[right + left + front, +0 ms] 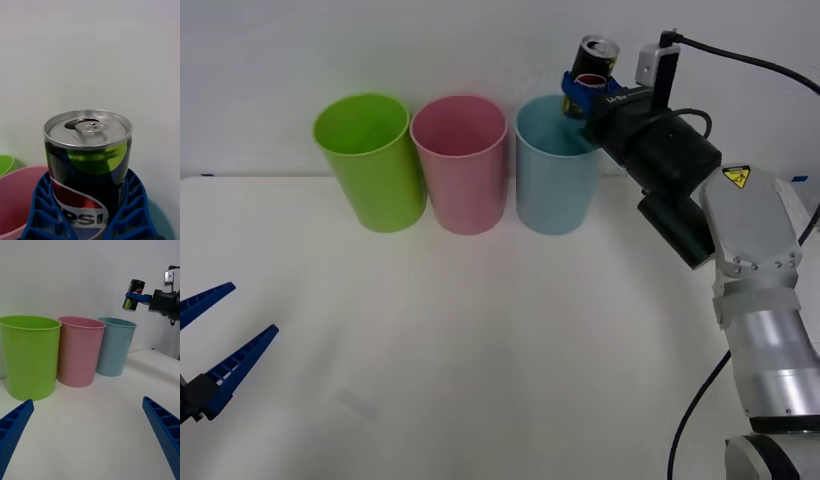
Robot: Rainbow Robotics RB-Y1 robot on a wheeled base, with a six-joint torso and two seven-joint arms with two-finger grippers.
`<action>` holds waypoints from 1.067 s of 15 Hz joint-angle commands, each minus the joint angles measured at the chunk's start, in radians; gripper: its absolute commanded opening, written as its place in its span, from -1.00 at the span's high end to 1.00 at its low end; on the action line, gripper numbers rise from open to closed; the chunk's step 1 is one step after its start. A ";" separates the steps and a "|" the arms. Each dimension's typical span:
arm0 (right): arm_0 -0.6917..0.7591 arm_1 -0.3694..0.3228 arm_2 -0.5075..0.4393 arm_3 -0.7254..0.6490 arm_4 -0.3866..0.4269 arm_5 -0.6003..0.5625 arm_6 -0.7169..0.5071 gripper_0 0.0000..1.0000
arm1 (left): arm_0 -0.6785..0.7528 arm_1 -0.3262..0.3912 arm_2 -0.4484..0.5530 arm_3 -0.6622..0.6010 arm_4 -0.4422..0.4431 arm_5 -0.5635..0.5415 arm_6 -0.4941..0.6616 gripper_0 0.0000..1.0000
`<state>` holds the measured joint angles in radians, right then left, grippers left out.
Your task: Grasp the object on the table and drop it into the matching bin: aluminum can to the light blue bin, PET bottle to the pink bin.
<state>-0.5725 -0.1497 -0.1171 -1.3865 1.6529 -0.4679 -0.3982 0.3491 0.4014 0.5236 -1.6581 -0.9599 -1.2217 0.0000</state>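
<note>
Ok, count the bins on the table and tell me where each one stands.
3, in one row at the back of the table: the lime green bin on the left, the pink bin in the middle, the light blue bin on the right, below the can held by the right gripper.

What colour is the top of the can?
Shiny silver lid on the can, clearest in the right wrist view.

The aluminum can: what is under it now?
The aluminum can, clamped by the right pincer, hangs above the light blue bin's rim. The bin's bottom is hidden.
</note>
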 commanded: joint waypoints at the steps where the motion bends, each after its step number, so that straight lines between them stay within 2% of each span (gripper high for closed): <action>1: -0.073 0.048 -0.021 0.095 0.045 0.058 0.013 1.00 | 0.000 0.000 0.000 0.000 0.000 0.000 0.000 -1.00; 4: -0.122 0.062 -0.021 0.172 0.056 0.101 0.030 1.00 | 0.000 0.000 0.000 0.000 0.000 0.000 0.000 -1.00; 11: -0.124 0.062 -0.019 0.175 0.056 0.103 0.039 1.00 | 0.000 0.000 0.000 0.000 0.000 0.000 0.000 -1.00; 12: -0.124 0.062 -0.019 0.175 0.056 0.103 0.041 0.77 | 0.000 0.000 0.000 0.000 0.000 0.000 0.000 -1.00; 13: -0.124 0.062 -0.022 0.176 0.056 0.103 0.045 -0.88 | 0.000 0.000 0.000 0.000 0.000 0.000 0.000 -1.00; 14: -0.124 0.062 -0.024 0.176 0.057 0.103 0.048 -1.00 | 0.000 0.000 0.000 0.000 0.000 0.000 0.000 -1.00; 16: -0.122 0.056 -0.024 0.175 0.057 0.103 0.058 -1.00 | 0.000 0.000 0.000 0.000 0.000 0.000 0.000 -1.00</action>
<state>-0.6962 -0.0918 -0.1410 -1.2105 1.7098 -0.3649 -0.3441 0.3491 0.4014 0.5236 -1.6581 -0.9599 -1.2217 0.0000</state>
